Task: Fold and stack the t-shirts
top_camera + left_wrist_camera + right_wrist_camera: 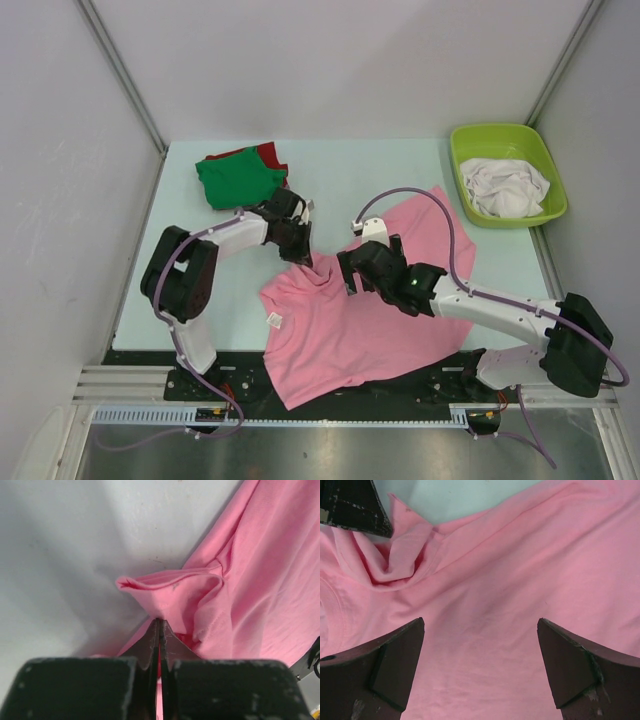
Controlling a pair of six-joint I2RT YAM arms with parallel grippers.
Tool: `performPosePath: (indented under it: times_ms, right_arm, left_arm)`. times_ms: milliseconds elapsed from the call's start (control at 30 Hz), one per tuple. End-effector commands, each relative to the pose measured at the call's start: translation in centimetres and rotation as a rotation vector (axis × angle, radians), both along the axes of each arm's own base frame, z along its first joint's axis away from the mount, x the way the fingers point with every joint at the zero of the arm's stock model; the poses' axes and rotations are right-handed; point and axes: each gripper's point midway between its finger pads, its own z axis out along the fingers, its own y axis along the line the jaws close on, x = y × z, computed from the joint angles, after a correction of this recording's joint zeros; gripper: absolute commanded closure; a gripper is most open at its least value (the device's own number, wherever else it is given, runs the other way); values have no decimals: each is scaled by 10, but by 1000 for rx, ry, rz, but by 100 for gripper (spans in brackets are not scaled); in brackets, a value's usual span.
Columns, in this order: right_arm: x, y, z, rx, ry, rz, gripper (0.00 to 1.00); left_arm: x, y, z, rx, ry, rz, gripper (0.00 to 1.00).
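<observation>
Surface: pale mint tabletop [380, 170], matte, closed in by plain white walls [330, 60] with grey metal frame posts [120, 70] at the far corners. A black base plate [440, 380] runs along the near edge under the arm mounts.

Task items:
- pink t-shirt [350, 330]: centre of the tabletop toward the near edge, spread but rumpled. Its hem spills over the near edge onto the base plate. Small neck label [274, 320] shows on its left side.
- green t-shirt [235, 180]: far-left area, folded roughly, lying on top of a red t-shirt [268, 152] that shows only along its far edge.
- white t-shirts [508, 187]: crumpled inside the lime-green tub [497, 129] at the far-right corner. How many cannot be told.

Tools:
- left gripper [300, 258]: jaws pinched fully together on a raised fold at the pink t-shirt's far-left edge. The left wrist view shows the fabric bunched up out of the closed tips.
- right gripper [347, 278]: jaws spread wide and holding nothing, poised over the pink t-shirt just right of the left gripper. Whether the tips touch the cloth cannot be told.

Obstruction: the right arm lies across the pink t-shirt's right half, and its purple cable [430, 200] arches over the shirt's far corner.
</observation>
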Motion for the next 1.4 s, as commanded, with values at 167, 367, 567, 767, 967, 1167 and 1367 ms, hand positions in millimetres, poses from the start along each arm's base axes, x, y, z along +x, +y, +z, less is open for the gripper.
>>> performPosePath:
  times_ms: [167,367,567,767,967,1167,1367]
  right_arm:
    - [-3,4,12,65,-18,-10,0]
    - [-5,8,8,66,-8,-1,0]
    - [-7,7,6,57,-7,-4,0]
    - [-9,3,-1,46,4,-15,0]
    - [-11,2,-4,51,8,-16,0]
    - [-12,1,-5,50,9,-14,0]
    - [-13,-1,-6,50,9,-16,0]
  left_arm:
    - [36,47,65,165,-179,65,96]
    - [17,49,42,150,-128,51,66]
    - [-3,37,19,84,-68,1,34]
    - [-10,12,21,-21,-58,-70,34]
    - [-5,-3,36,-78,-99,-99,34]
    - [-3,-6,32,-71,-91,-104,33]
    - [-2,-8,16,-69,-73,-100,34]
